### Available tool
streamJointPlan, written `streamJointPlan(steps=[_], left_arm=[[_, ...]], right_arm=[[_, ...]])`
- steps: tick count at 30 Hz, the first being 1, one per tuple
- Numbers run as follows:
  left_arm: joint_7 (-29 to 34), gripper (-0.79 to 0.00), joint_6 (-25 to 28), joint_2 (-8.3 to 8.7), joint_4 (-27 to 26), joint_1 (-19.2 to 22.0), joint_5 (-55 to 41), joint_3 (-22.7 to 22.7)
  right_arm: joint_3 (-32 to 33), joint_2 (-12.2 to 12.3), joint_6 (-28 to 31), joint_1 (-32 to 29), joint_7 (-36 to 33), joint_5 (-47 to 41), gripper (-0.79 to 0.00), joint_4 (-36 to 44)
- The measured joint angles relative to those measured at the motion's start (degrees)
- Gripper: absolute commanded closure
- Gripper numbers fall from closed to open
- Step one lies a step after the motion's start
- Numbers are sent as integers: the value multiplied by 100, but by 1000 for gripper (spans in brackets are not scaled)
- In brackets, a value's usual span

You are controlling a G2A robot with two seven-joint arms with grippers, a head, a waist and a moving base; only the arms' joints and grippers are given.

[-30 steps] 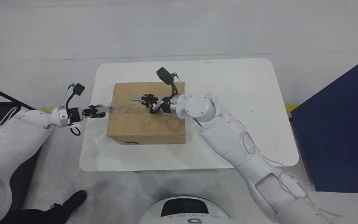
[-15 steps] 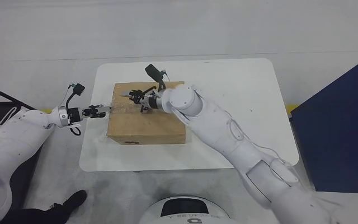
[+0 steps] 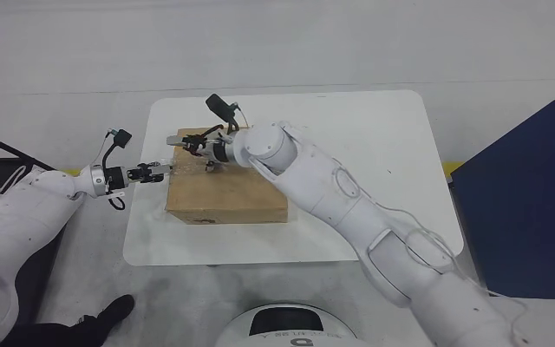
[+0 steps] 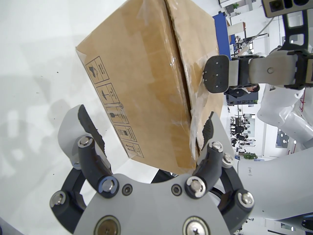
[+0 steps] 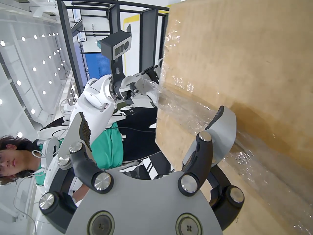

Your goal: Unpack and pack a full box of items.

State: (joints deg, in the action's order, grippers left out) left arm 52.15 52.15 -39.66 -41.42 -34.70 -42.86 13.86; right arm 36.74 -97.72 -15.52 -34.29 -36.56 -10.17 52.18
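Seam: runs lengthwise across box, ending at left gripper; right gripper just above it.
Grip: both spread wide, empty.

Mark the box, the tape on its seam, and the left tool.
box (image 3: 227, 193), top view, bare top face.
tape (image 5: 185, 106), right wrist view, shiny strip on the box top.
left tool (image 4: 146, 112), left wrist view, midway between its fingertips.

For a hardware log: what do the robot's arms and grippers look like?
White, rounded arm shells. The left gripper and right gripper each have two light-grey fingers with black textured pads, black linkages, silver screws. A dark camera on a black bracket tops each wrist.
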Motion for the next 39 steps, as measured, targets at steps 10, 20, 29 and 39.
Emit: streamJointPlan(steps=[10,20,29,39], left_arm=[[-301,-785,-28,34,-32,-72,160,139],[-181,-785,-296,175,163,-368,421,427],[-355,-785,-785,17,-5,-357,951,569],[-451,-785,-1178,-222,-185,-302,1598,678]], right_arm=[[-199,-288,178,289,-117,-111,-785,-594],[-285,-506,330,443,-205,-141,-785,-959],[-274,-671,526,550,-269,-194,-785,-1326],[-194,-778,718,576,-307,-189,-785,-1591]])
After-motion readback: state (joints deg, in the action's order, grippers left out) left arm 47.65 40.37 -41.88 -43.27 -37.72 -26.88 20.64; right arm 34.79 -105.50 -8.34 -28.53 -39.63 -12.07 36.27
